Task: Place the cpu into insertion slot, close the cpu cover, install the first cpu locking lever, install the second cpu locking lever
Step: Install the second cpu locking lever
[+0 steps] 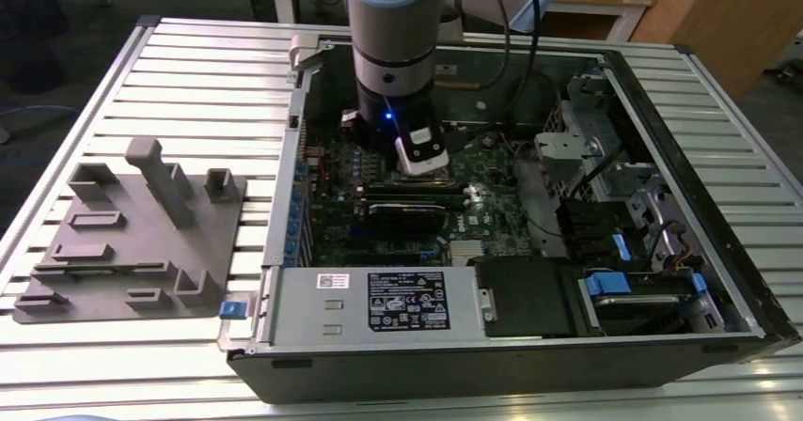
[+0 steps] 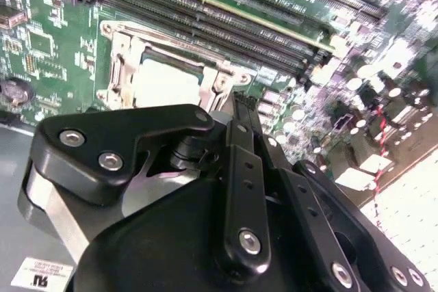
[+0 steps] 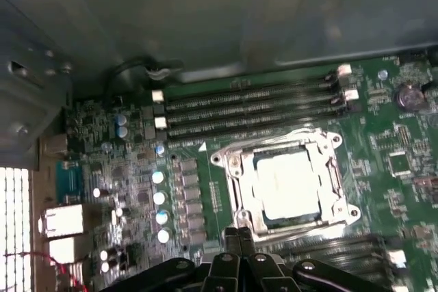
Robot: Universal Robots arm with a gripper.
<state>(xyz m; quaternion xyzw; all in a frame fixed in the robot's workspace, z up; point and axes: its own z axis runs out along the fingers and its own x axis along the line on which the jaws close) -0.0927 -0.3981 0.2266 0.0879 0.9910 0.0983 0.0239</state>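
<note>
The arm reaches down into the open computer case point(image 1: 702, 280), which lies on the slatted worktop point(image 1: 188, 83) toward the exterior view's right. The gripper point(image 3: 238, 236) hangs just above the green circuit board point(image 3: 205, 189), close beside the socket.

**State of the socket.** In both wrist views the cpu point(image 3: 287, 184) lies flat in the insertion slot point(image 3: 241, 211), its pale silver face showing. The cpu cover point(image 3: 321, 147) appears to be down, framing the chip through its window. Judged from this, placement is done and the cover is closed; the step in hand is the locking levers. Whether either lever is already latched cannot be told from these views.

**State of the fingers.** The fingers point(image 3: 233, 237) are drawn together to a narrow tip and carry nothing.

**What the next move calls for.** A lever is a thin wire along the socket edge. Catching it would call for a precise approach from the side, pressing down and then sideways under its hook, without bearing on the chip face or the nearby memory slots point(image 3: 253, 107).

**Count.**
- One arm, one gripper.
- One cpu, one insertion slot, one cpu cover.
- Four memory slots on the far side of the socket in the first wrist view.
- One grey parts fixture point(image 1: 138, 233) on the worktop, well apart from the case, toward the exterior view's left.
</note>
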